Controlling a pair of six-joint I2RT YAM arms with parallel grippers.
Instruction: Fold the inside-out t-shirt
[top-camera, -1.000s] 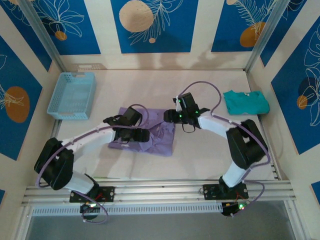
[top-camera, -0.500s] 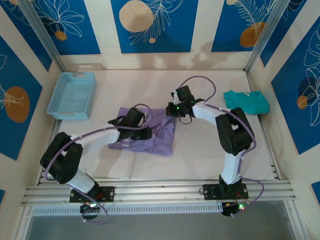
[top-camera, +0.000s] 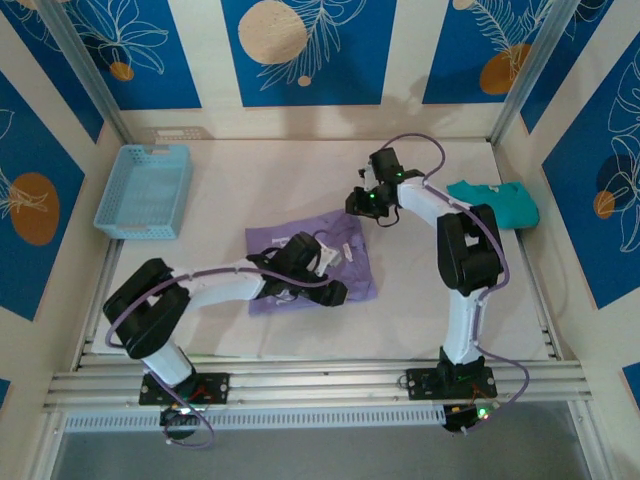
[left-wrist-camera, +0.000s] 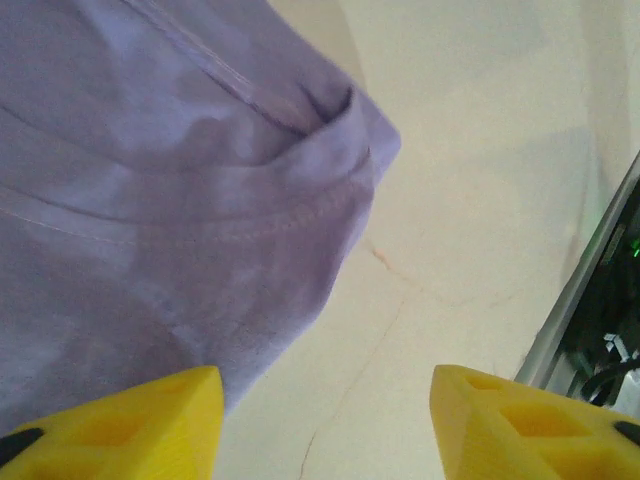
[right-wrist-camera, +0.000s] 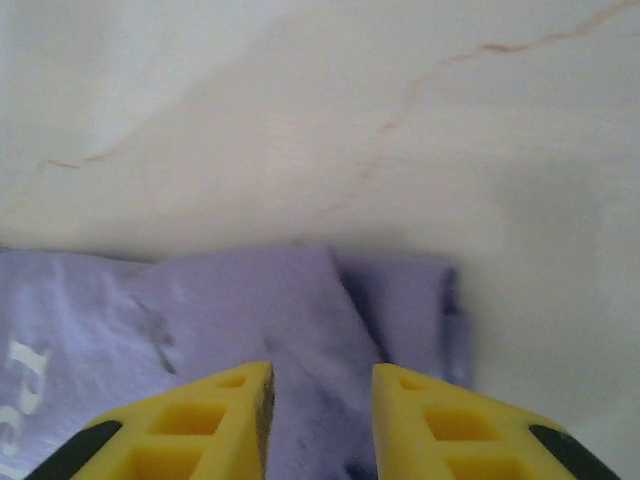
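Showing the fold partway through: the inside-out t-shirt (top-camera: 350, 250) lies on the table (top-camera: 270, 170) as a compact, roughly rectangular lavender packet. I judge that the first folds are in. My left wrist view shows a stitched hem and a doubled, tucked corner of it (left-wrist-camera: 180, 200), and my right wrist view shows overlapping layers at its far edge (right-wrist-camera: 250, 300), with a trace of pale lettering at the left. The outline is uneven and the surface rumpled. What is left, in my judgement, is at least one more fold and a squaring of the edges.

The light blue basket (top-camera: 140, 232) stands well apart beyond the t-shirt's far left corner. A teal shirt (top-camera: 492, 203) lies well apart off its far right side.

Left arm: elbow drawn back off the t-shirt's near left side, forearm lying across its near half. My left gripper (top-camera: 333, 292) sits over the near right part of the cloth. From the wrist, that gripper (left-wrist-camera: 325, 385) is spread wide with bare table in the gap and the fabric edge just beside one finger; it holds nothing.

Right arm: raised steeply off the t-shirt's right side, forearm reaching to its far right corner. My right gripper (top-camera: 366, 203) hangs just past that corner. At the wrist it (right-wrist-camera: 320, 375) is narrowly parted, with the cloth lying flat below and ungripped.
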